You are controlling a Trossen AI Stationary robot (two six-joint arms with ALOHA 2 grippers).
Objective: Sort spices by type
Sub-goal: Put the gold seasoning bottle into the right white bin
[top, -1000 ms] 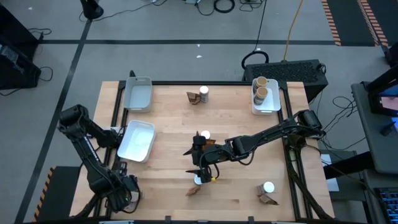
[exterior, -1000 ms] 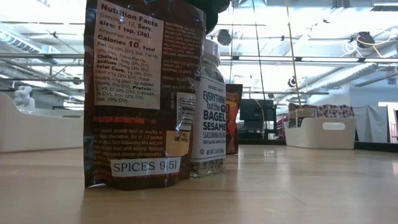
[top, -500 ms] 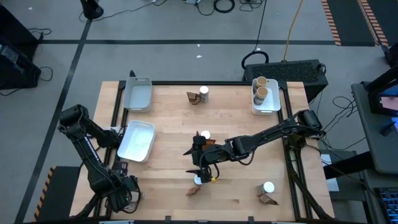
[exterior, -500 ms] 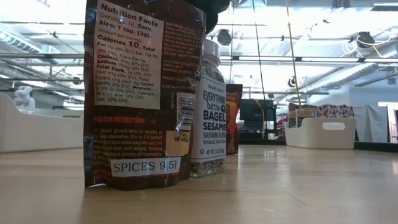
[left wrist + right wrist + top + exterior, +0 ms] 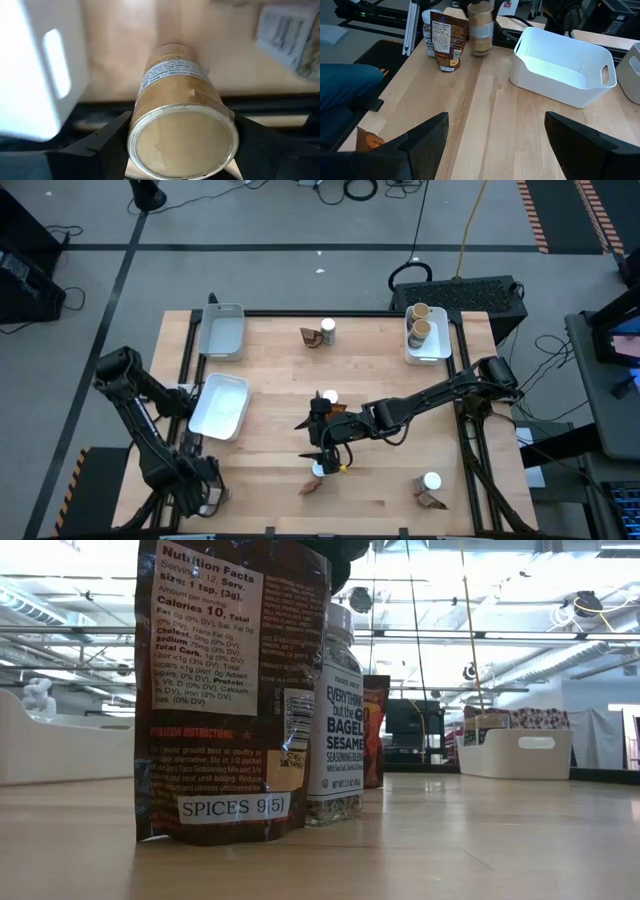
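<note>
A tan-lidded jar (image 5: 182, 135) with a tan label fills the left wrist view, and my left gripper (image 5: 182, 137) is shut on it. This is at the table's near left corner (image 5: 200, 492). The right wrist view shows the same jar (image 5: 481, 27) blurred, next to a brown packet (image 5: 445, 42) and a white-lidded jar (image 5: 427, 30). My right gripper (image 5: 318, 438) hangs open over the table's middle, nothing between its fingers (image 5: 496, 120). Below it, a white-lidded jar (image 5: 320, 470) and a packet (image 5: 312, 486) stand upright. My left gripper pinches the tan-lidded jar between its two fingers (image 5: 107, 142), one on each side of the jar's upper part just under the lid (image 5: 137, 122). The fingers come steeply from above. The jar stands about upright; whether its base is on the table I cannot tell.
A white tray (image 5: 222, 408) lies beside my left arm, with a second tray (image 5: 222, 332) at the far left. The far right tray (image 5: 428, 352) holds two tan-lidded jars. More jar and packet pairs stand at the far edge (image 5: 322, 333), the middle (image 5: 331, 397) and the near right (image 5: 431, 482).
My left gripper has tipped a little over the table's near left corner. My right arm and the spices on the table have kept still.
</note>
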